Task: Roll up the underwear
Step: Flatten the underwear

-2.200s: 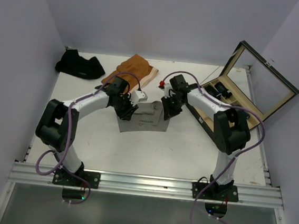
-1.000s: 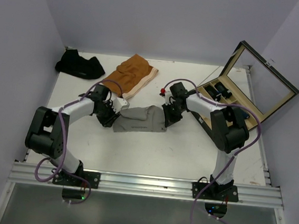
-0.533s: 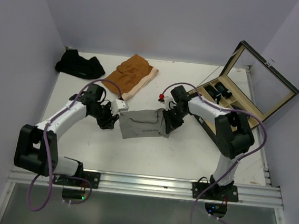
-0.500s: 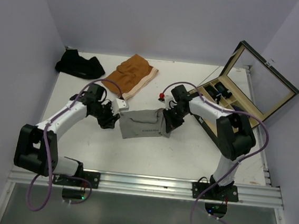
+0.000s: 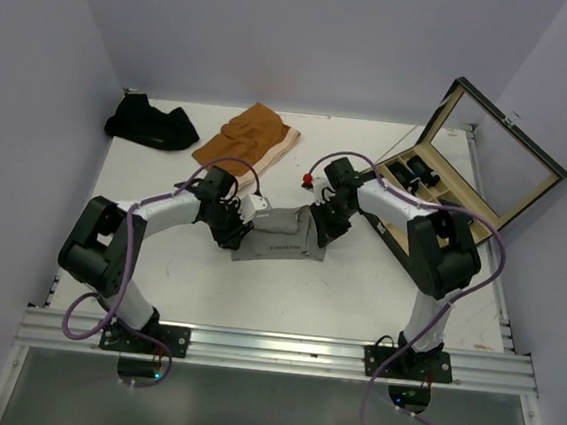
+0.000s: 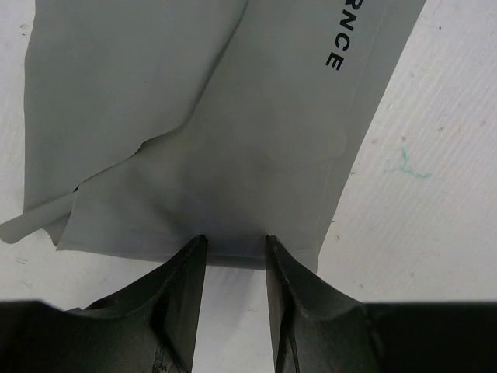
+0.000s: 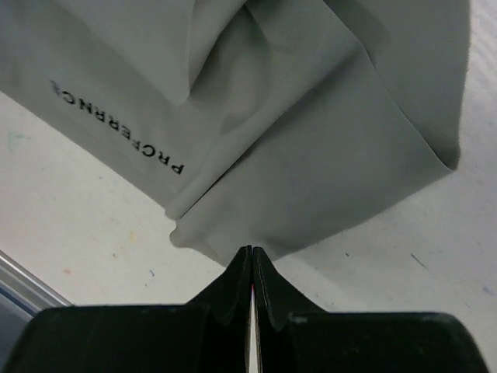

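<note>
The left gripper is set narrowly open at 1 hem of the light grey cloth briefs; the opposite hem is pinched by the shut right gripper. The left gripper has been brought back in, so rolling on the white table is judged ready to start.

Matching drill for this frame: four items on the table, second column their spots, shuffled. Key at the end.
1. grey underwear
2. rust-orange underwear
3. black underwear
4. wooden box

a. far left corner
b. right side, lid open
c. centre, nearest of the cloths
d. far side, middle

Pairs: 1-c, 2-d, 3-a, 4-b
</note>
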You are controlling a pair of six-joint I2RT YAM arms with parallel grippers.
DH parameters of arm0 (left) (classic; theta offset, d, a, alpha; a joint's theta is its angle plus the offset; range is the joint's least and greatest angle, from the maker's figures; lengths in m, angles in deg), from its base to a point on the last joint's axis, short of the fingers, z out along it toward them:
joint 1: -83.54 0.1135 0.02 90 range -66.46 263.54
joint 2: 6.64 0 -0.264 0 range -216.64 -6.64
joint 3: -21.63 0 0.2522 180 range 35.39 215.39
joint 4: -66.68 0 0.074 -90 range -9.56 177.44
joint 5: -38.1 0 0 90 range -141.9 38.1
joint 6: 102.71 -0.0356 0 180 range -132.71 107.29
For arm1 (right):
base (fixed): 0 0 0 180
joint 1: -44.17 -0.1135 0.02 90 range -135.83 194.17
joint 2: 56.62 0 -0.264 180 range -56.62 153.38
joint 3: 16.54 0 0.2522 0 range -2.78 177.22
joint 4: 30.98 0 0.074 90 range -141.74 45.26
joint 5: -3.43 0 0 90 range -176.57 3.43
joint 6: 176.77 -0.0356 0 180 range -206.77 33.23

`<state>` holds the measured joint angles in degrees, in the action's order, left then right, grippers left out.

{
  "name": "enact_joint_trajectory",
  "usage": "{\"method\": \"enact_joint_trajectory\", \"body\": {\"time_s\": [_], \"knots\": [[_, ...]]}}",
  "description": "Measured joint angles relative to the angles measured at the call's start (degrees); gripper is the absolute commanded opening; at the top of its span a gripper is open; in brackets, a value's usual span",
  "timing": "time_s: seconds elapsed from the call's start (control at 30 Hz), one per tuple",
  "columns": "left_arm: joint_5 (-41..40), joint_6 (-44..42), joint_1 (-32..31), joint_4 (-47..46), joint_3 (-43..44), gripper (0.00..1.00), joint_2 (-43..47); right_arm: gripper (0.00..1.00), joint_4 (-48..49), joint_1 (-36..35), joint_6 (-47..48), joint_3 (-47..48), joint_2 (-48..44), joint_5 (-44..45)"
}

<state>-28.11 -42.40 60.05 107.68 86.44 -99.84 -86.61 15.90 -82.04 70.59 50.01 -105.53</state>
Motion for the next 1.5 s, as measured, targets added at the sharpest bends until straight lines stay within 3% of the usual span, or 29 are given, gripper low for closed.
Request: {"method": "enact_joint_trajectory", "body": {"time_s": [0.13,0.6,0.77,0.93,1.03,1.27,1.5], "knots": [[-1.29,0.04,-0.24,-0.83,0.11,0.39,-0.33,0.04,0.7,-0.22,-0.39,0.17,4.72,-0.17],[-9.53,-6.27,0.59,1.44,-7.56,0.41,8.68,0.04,0.87,-0.57,4.35,-2.43,2.12,3.67],[-5.33,-7.87,2.91,5.84,-7.08,0.43,13.84,0.1,0.15,-0.57,7.45,-3.3,1.07,3.04],[1.09,-7.13,2.71,6.4,-1.33,0.42,16.72,0.12,-1.42,-0.57,9.33,-2.95,-0.68,-0.81],[2.84,-5.55,1.64,3.67,1.99,0.4,15.06,0.12,-1.88,-0.63,9.55,-1.62,-2.97,-2.05],[3.08,-2.54,-3.91,-3.52,6.08,0.4,0.76,0.12,-1.97,0.85,8.63,-1.31,-8.2,-3.82],[2.93,-2.36,-7.32,-6.67,7.39,0.4,-4.39,0.13,-2.58,6.14,8.15,-2.36,-8.66,-4.61]]}}
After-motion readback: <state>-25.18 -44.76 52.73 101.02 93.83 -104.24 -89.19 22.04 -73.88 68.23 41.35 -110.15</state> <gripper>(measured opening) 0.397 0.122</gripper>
